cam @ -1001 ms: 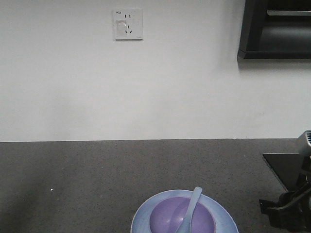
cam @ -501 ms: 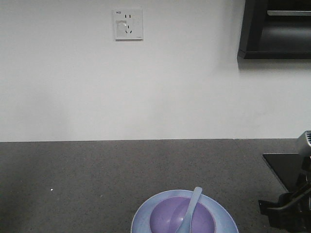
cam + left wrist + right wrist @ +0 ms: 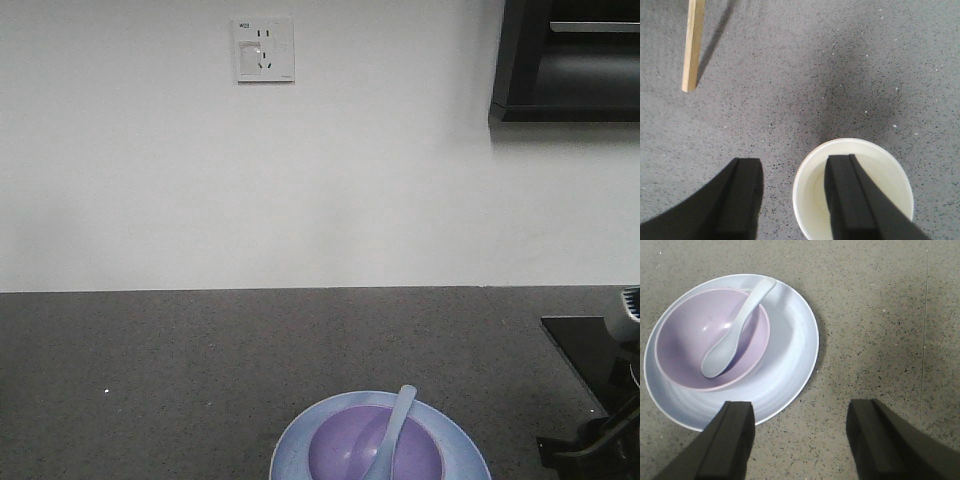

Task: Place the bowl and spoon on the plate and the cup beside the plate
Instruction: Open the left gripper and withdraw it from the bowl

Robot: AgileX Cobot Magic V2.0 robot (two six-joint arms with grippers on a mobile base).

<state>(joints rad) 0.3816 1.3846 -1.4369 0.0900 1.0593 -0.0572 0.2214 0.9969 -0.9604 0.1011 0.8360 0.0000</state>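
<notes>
On the plate [image 3: 790, 365] sits the bowl [image 3: 685, 325], with the spoon [image 3: 735, 325] lying in it, scoop down and handle over the rim, so that part looks done. The cup [image 3: 887, 175] stands upright on the counter [image 3: 150, 350]. The left gripper [image 3: 794, 165] is spread well above it, not pinching. No view shows cup and plate together, so whether the cup is placed beside the plate cannot be told. The right gripper [image 3: 800, 405] hangs open and empty just beside the plate.

The counter is dark speckled stone. A wooden stick [image 3: 693, 45] lies well apart from the cup. Behind is a white wall [image 3: 350, 180] with a socket [image 3: 263, 49] and a dark cabinet [image 3: 570, 60].
</notes>
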